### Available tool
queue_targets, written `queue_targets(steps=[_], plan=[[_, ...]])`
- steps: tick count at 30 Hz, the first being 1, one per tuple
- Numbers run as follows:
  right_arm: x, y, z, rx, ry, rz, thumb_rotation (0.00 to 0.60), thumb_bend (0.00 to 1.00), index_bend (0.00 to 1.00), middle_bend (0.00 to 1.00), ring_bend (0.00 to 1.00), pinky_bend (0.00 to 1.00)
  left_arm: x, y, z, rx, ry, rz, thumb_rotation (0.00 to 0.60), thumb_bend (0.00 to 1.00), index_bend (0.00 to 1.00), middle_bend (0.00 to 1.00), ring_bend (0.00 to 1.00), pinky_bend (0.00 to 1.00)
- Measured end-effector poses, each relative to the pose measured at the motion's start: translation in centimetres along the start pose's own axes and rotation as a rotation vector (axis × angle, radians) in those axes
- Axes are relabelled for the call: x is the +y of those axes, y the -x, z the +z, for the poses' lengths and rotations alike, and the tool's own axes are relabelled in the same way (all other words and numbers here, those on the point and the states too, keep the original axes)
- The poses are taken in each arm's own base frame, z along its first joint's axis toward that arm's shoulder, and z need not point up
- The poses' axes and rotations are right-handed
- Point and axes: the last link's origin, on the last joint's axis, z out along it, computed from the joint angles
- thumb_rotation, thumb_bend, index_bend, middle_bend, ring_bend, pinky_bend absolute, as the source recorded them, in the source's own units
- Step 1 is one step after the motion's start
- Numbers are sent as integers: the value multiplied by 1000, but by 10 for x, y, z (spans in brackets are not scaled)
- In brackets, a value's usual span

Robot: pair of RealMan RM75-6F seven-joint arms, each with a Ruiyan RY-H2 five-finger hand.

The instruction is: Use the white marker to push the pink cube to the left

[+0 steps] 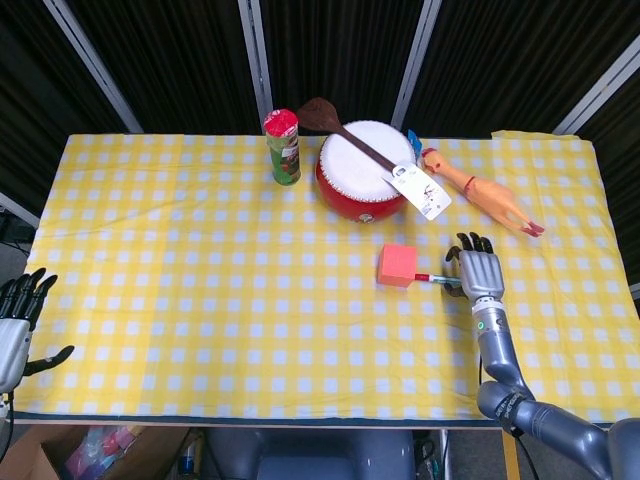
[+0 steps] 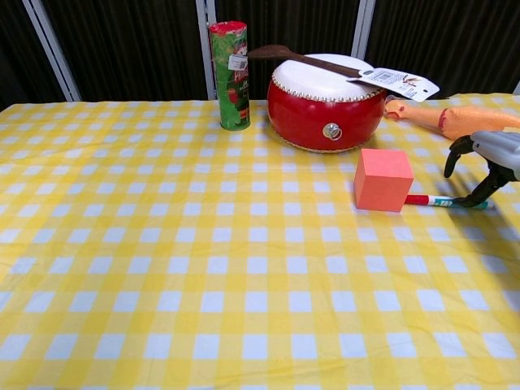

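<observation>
The table [image 1: 150, 260] is covered w/ a yellow-and-white checked cloth. A red drum [image 1: 362, 180] w/ a white top is seen at approx. 12 o'clock from the table's centre; a dark wooden spoon [image 1: 345, 127] and a white tag [image 1: 420, 190] are laid across its top. A green snack can [image 1: 283, 148] w/ a red lid stands upright just at 9 o'clock of the drum; the lid is on, so its contents can't be told. A rubber chicken [image 1: 480, 190] lies at 3 o'clock of the drum, tilted.

The pink cube [image 1: 397, 265] sits at 6 o'clock of the drum, apart from it. The white marker [image 2: 445, 201] lies flat at 3 o'clock of the cube, its red-capped end touching or nearly touching the cube's face.

The right hand [image 1: 478, 275] is placed over the marker's far end, fingers curved downward; in the chest view a fingertip [image 2: 470, 199] is seen on the marker. Whether it's actually pinched can't be told. The left hand [image 1: 15, 320] is held off the table's edge at 8 o'clock, fingers spread, nothing in it.
</observation>
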Motion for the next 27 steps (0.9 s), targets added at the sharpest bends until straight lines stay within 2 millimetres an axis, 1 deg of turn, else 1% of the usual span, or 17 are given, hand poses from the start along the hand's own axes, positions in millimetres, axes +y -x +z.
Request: queue_targets(steps=[10,13,15,17,20,23,27], plan=[[1,10,2,-33,7,-17,600,310,436,145,41,71,-1,0,1,-8,-7,-8,600,23,0,0,0,0],[1,11,4,-32,9,-24,600,309,476,158,46,71,-1,0,1,-7,-8,-12,600,22,0,0,0,0],[0,12,5,-33,9,-26,600,333,526,178,56,74,-1,-1,1,-6,-9,-13,600,23,0,0,0,0],[0,13,5,-32,5,-24,600,404,583,199,63,78,-1,-1,1,-4,-9,-14,600,23,0,0,0,0],[-1,13,5,-27,-1,-28,600,479,647,221,67,79,-1,-1,2,-1,-10,-19,600,23,0,0,0,0],[0,14,4,-25,-7,-25,600,517,678,233,68,78,-1,-1,1,-4,-10,-22,600,23,0,0,0,0],[-1,12,3,-17,-22,-33,600,525,693,237,69,78,-1,-1,1,-5,-8,-27,600,23,0,0,0,0]])
